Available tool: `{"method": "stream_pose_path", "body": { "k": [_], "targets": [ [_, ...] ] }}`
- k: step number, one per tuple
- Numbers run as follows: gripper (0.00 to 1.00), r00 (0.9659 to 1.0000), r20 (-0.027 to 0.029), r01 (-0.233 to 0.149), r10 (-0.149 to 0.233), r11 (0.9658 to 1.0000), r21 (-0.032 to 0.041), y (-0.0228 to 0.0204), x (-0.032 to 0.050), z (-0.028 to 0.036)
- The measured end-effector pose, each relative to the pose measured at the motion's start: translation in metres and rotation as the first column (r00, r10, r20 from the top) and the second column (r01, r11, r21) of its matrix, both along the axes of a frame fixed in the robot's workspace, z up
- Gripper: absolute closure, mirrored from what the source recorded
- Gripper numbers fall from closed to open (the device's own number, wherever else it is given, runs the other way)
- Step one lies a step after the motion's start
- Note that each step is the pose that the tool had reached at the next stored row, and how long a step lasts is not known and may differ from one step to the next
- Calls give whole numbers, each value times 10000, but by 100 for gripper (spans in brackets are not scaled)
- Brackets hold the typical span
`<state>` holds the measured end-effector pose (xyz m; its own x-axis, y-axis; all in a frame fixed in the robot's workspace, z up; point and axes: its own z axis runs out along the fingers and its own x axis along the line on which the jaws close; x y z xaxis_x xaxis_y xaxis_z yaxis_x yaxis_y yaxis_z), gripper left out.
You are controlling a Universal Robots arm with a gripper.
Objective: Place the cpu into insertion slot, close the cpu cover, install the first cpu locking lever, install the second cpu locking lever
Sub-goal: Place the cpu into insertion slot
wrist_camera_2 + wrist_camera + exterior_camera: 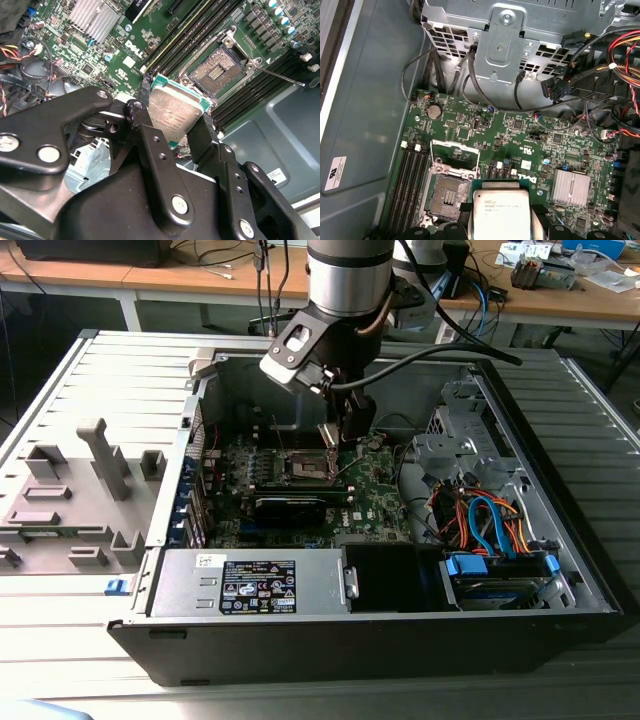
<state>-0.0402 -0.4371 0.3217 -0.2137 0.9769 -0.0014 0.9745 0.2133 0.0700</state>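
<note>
I see the gripper clenched on two edges of the cpu, hanging just beside the uncovered insertion slot near the green board edge, w/ open room over it.

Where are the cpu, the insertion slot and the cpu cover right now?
the cpu (175, 112): second wrist view, on its silvery metal top.
the insertion slot (216, 74): second wrist view, on its dark centre.
the cpu cover (456, 145): first wrist view, on the outer bar of the open frame.
</note>
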Motion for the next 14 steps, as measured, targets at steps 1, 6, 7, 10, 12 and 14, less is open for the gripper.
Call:
{"method": "stream_pose_path", "body": {
  "k": [1, 6, 7, 10, 12, 14],
  "targets": [
    [45, 10000, 0, 18, -18, 10000, -1, 0, 0, 0],
    [45, 9999, 0, 123, -123, 9999, -4, 0, 0, 0],
    [45, 9999, 0, 143, -143, 9999, -5, 0, 0, 0],
    [45, 9997, 0, 238, -238, 9997, -10, 0, 0, 0],
    [45, 9995, 0, 313, -313, 9995, -14, 0, 0, -1],
    [45, 9994, 0, 356, -356, 9994, -16, 0, 0, -1]
  ]
}}
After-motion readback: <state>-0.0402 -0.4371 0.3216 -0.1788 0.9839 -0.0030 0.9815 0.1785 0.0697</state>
